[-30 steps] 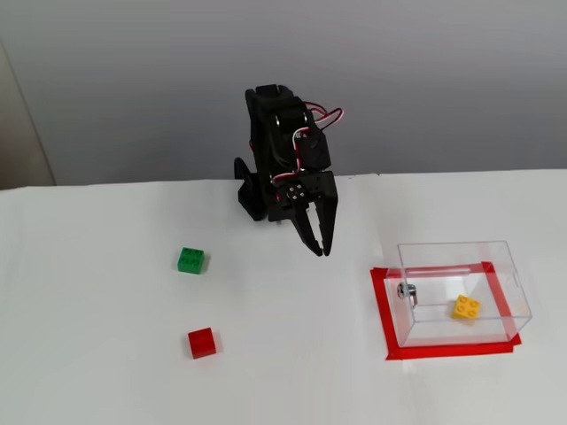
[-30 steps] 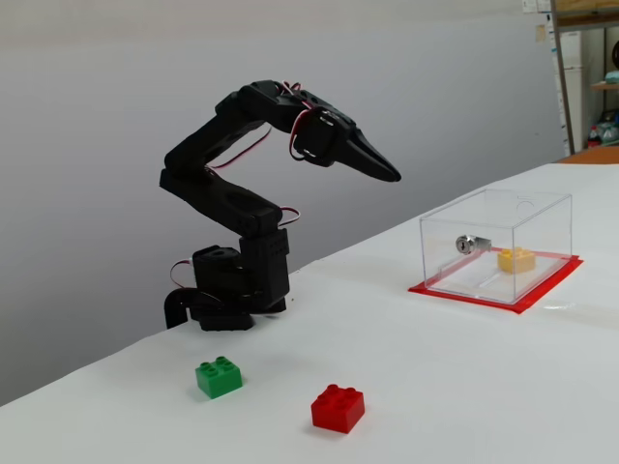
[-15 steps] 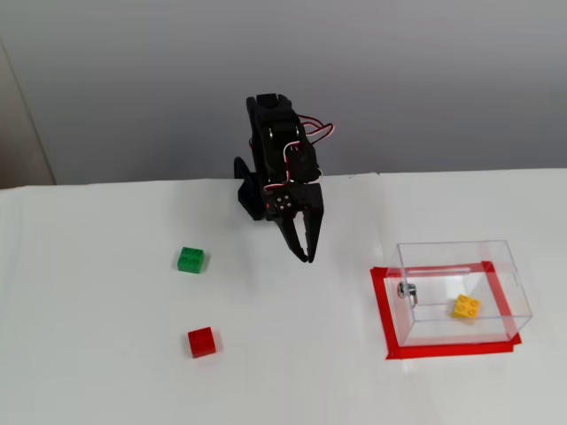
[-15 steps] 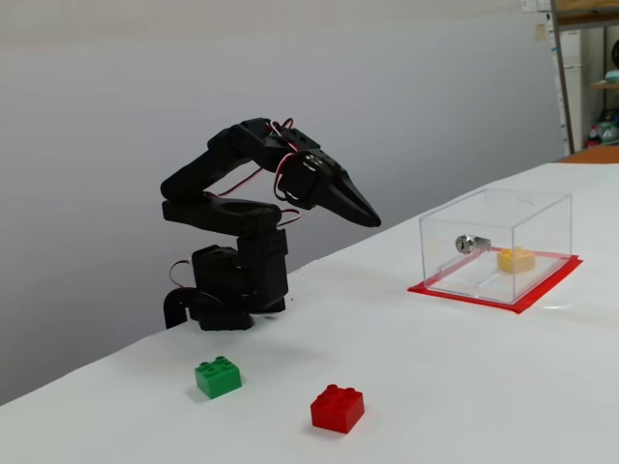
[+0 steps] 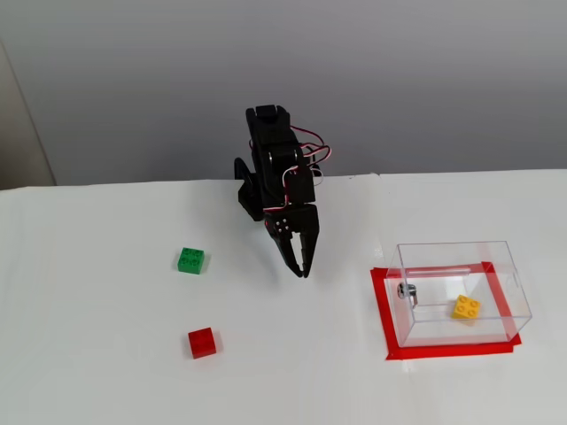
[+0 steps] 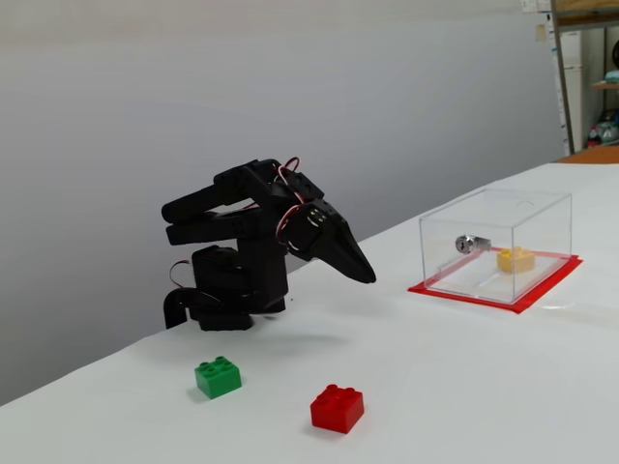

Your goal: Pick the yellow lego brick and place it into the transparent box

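The yellow lego brick (image 5: 466, 307) (image 6: 515, 259) lies on the floor of the transparent box (image 5: 509, 276) (image 6: 542, 209), toward its right side in the higher fixed view. The box stands on a red taped rectangle at the right. My gripper (image 5: 302, 271) (image 6: 367, 277) is black, shut with its fingers together and nothing between them. It points down over the white table, well left of the box and close to the arm's base.
A green brick (image 5: 190, 260) (image 6: 219, 376) and a red brick (image 5: 202, 342) (image 6: 338, 408) lie on the white table left of the gripper. The arm's base (image 6: 227, 290) stands at the table's back edge, against a grey wall.
The arm has folded back and lowered, carrying the shut gripper left and down, away from the box. The yellow brick stays inside the box.
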Controlling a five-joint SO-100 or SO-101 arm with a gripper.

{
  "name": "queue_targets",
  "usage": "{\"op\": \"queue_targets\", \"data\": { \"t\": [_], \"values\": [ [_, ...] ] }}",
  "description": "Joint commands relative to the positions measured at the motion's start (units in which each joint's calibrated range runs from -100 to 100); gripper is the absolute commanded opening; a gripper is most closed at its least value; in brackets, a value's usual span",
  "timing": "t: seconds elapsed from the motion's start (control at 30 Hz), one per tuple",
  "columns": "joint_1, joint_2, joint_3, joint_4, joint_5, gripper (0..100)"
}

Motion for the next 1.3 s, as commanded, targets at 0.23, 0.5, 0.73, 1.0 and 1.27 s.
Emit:
{"op": "queue_targets", "data": {
  "t": [0.23,0.5,0.73,1.0,1.27],
  "values": [
    [1.5,-4.0,3.5,0.2,-0.1,1],
    [1.0,-4.1,4.6,0.0,-2.9,1],
    [0.9,-4.1,7.9,-0.3,-2.9,1],
    [0.9,-4.8,12.0,-0.8,-2.9,1],
    [1.2,-4.8,12.0,-0.8,-2.9,2]
  ]
}}
